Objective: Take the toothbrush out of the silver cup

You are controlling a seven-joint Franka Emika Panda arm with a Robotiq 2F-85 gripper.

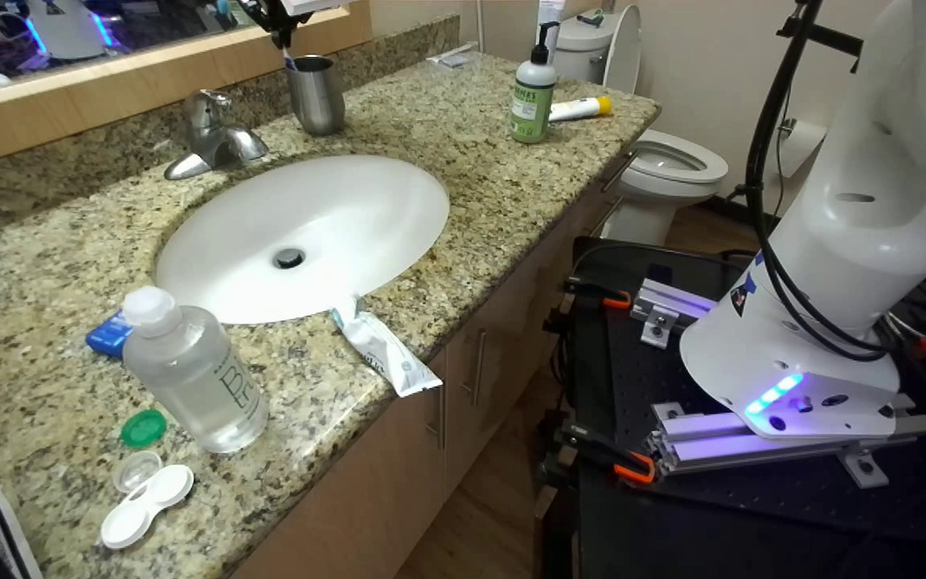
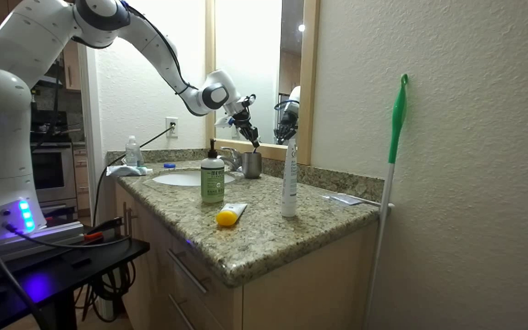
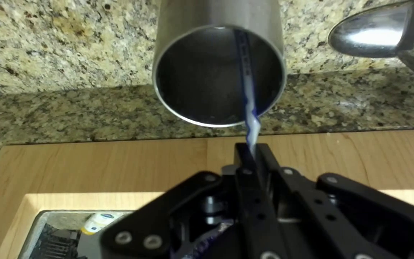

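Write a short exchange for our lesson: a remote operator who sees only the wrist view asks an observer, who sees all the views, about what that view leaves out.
Operator: My wrist view shows the tool closed on the toothbrush, but cuts off the base of the silver cup. Is it lifted?
Observer: No, in both exterior views it stands on the counter.
Operator: What else is on there, out of my sight?
Observer: A green pump bottle, standing upright.
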